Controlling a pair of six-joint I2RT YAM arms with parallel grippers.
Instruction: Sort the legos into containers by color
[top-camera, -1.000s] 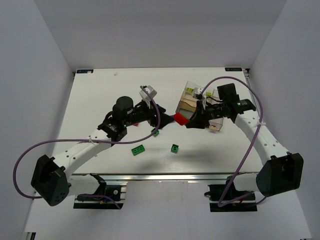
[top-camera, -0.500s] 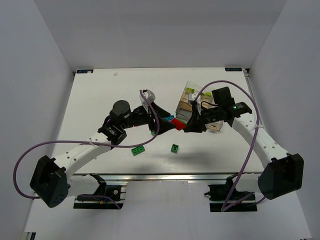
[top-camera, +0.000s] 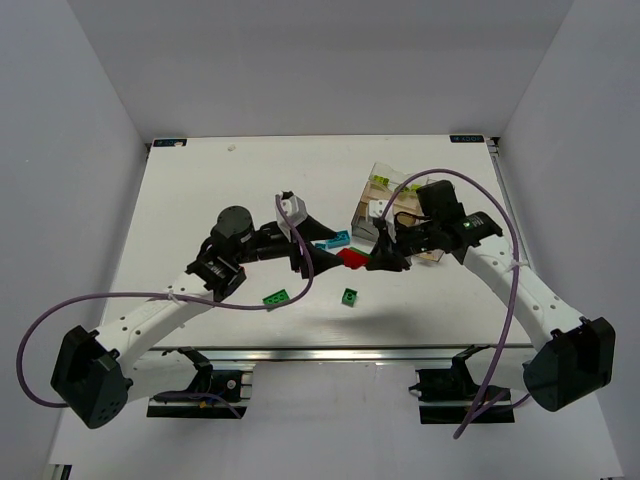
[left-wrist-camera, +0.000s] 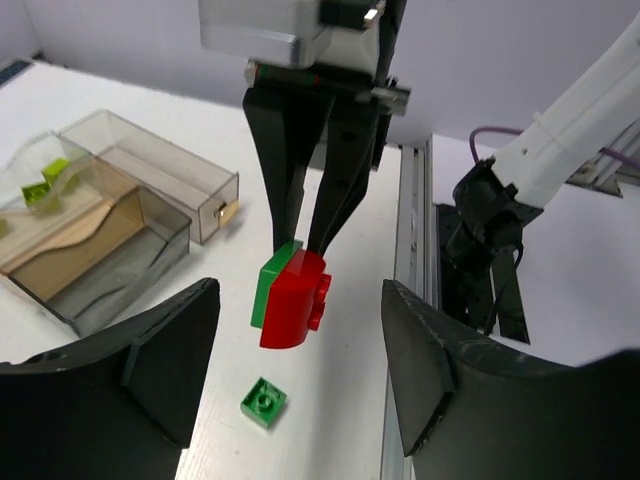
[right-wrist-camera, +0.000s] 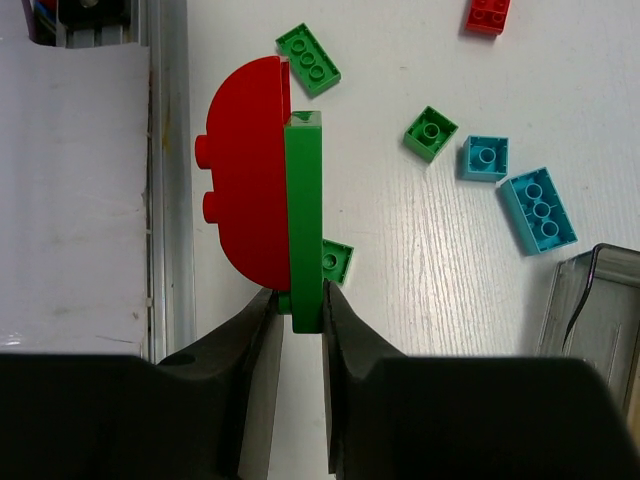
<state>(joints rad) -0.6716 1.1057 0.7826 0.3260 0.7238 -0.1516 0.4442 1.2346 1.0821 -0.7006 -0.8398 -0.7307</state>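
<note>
Right gripper (right-wrist-camera: 297, 300) is beside the containers (left-wrist-camera: 120, 215) near centre, clamped on the green plate (right-wrist-camera: 304, 200) stuck to the red half-round brick (right-wrist-camera: 245, 190). Left gripper (left-wrist-camera: 300, 300) gapes, empty, facing it. We'd pinch red's flat faces (light, rigid, slick).

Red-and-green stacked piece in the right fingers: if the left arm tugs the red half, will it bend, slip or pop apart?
Likely rigid: hard, straight-edged plastic. The fingers pinch only the thin green plate, so it may pivot. The ungripped red half probably pops off.
</note>
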